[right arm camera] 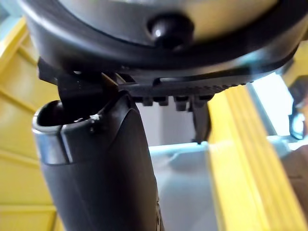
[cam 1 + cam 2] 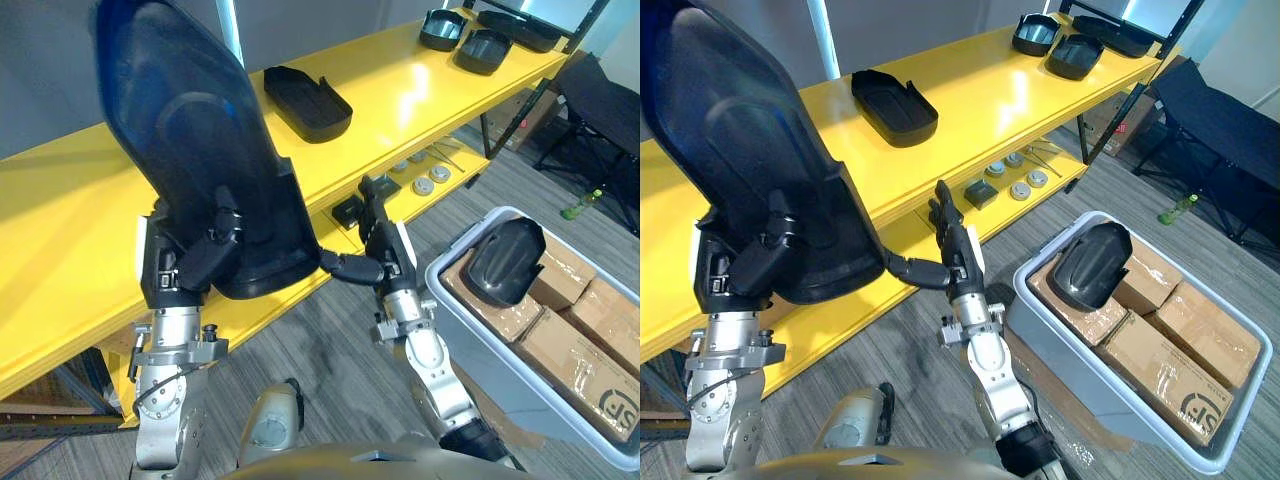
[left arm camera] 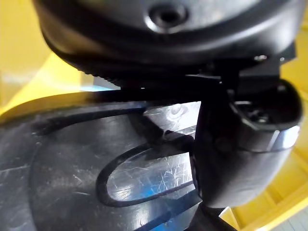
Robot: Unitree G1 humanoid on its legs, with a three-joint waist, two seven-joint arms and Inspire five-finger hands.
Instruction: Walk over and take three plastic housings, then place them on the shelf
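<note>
The left hand is curled round the lower end of a large black housing, which is held upright over the front edge of the yellow shelf. The right hand is open beside that edge, fingers straight, and its thumb appears to touch the housing's lower rim. Further along the shelf a second housing lies flat. Off the shelf's near side, a third housing sits in a grey bin. Placing seems to be in hand — next, the held housing needs to be tipped flat onto bare shelf and released.

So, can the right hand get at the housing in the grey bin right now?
Probably yes: the right hand is open, and the housing lies uncovered on the boxes in the open-topped bin beside it.
</note>
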